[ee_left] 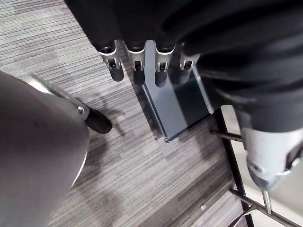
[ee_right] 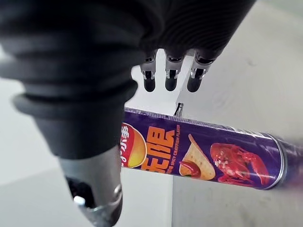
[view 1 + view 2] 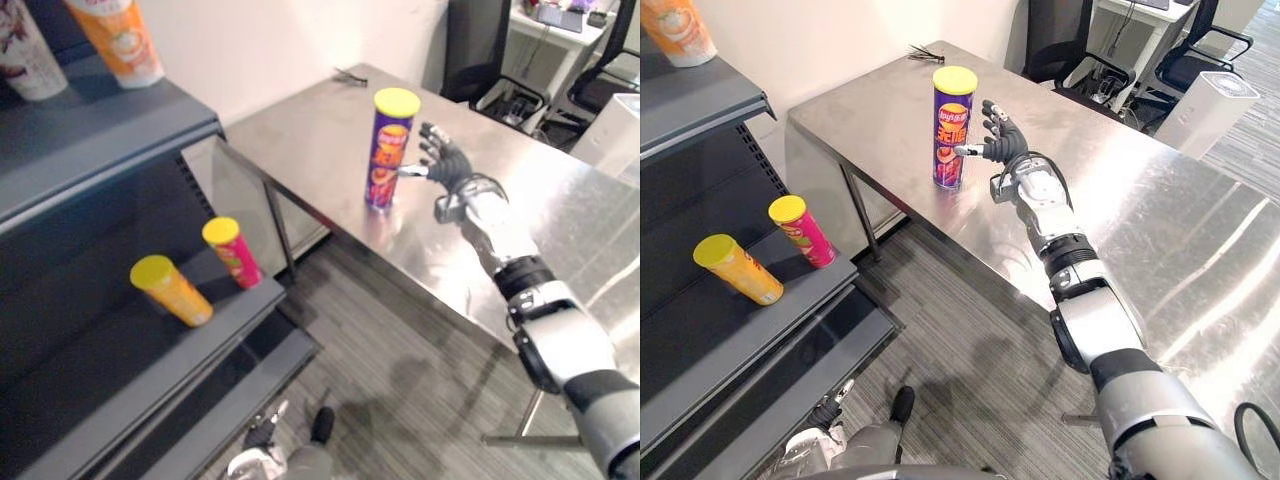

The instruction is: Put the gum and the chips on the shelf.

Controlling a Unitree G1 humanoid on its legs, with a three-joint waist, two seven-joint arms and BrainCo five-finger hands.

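1. While the right hand (image 3: 445, 160) hangs over the steel counter (image 3: 300, 130), its fingers are straight and spread, and it has hold of nothing. The thumb points at the chips can (image 3: 390, 150) with its tip at the can's side; I cannot tell if it touches.
2. There are three tall tubes with yellow lids: the chips can on the counter, and two on the shelf (image 3: 100, 130) at the left.
3. The chips can stands upright on the left part of the counter, just left of the right hand. It is purple with a flat yellow lid and orange lettering. The right wrist view shows a chip and a red shellfish pictured on its side.
4. The two tubes on the shelf are an orange tube (image 3: 172, 290) and a pink tube (image 3: 232, 252). They sit on a lower board, near each other but apart, with the orange one nearer. I cannot tell which, if either, is the gum.
5. Two more things stand on the top board, both cut off by the edge of the view: an orange container (image 3: 120, 40) and a white container (image 3: 25, 50).
6. The left hand (image 1: 136, 64) hangs low over the grey striped floor (image 1: 118, 156), with its fingers relaxed, pointing down and empty.
7. One small dark thing (image 3: 350, 76) lies at the counter's far edge, and one white box (image 3: 1205, 110) stands far right.
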